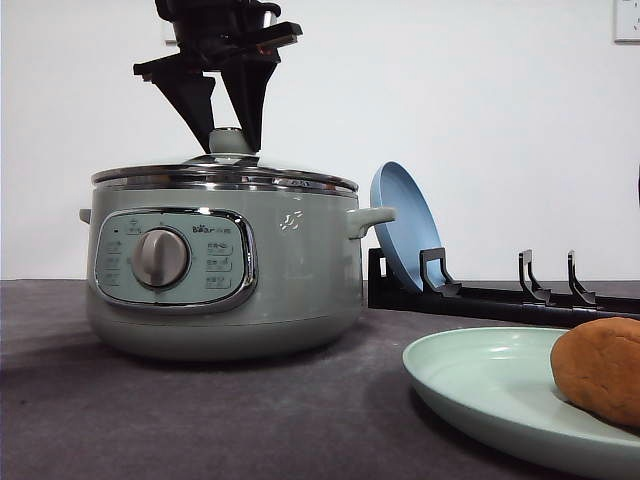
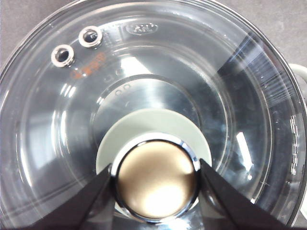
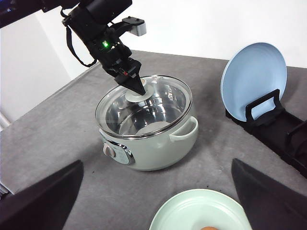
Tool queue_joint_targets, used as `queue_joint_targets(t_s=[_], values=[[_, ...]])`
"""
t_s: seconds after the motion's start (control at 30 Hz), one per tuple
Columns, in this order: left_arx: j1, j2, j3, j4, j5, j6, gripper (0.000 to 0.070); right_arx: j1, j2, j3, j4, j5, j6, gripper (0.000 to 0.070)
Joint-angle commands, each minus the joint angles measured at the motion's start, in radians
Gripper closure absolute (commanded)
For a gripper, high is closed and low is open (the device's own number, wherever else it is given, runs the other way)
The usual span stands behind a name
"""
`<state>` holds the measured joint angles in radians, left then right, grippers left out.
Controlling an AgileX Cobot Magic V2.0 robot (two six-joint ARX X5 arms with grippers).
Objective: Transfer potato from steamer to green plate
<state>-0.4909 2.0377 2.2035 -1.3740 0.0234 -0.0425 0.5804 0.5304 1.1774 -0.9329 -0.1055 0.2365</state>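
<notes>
Left gripper [image 1: 232, 135] comes straight down over the steamer [image 1: 225, 265], fingers narrowed around the lid knob [image 2: 157, 179], a tip at each side of its chrome rim, lid seated on the pot. The potato [image 1: 600, 370] sits on the green plate [image 1: 480, 385], toward its right edge, bare grey table [image 1: 200, 420] between plate and steamer. Right gripper's fingers [image 3: 41, 201] are spread wide above the plate; behind, a blue plate [image 1: 405, 225] leans in the rack [image 1: 500, 295].

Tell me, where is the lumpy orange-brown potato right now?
In the front view, the rounded orange-brown potato sits on the pale mint-green plate at the table's near right, to the right of the sage-green steamer pot.
</notes>
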Motion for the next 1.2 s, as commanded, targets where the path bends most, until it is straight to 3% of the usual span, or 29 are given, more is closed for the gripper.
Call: queue_joint_targets(t_s=[0.0,0.33,1.17], values=[[0.000,0.050,0.016,-0.033,0.001,0.004,0.0700,0.005,0.002,0.016,0.012,-0.002,0.010,0.0076],[0.000,0.050,0.016,-0.012,-0.008,0.096,0.0700,0.005,0.002,0.016,0.013,-0.002,0.008,0.0076],[-0.014,-0.050,0.016,0.010,-0.006,0.105,0.0700,0.005,0.002,0.016,0.013,0.001,-0.010,0.0076]])
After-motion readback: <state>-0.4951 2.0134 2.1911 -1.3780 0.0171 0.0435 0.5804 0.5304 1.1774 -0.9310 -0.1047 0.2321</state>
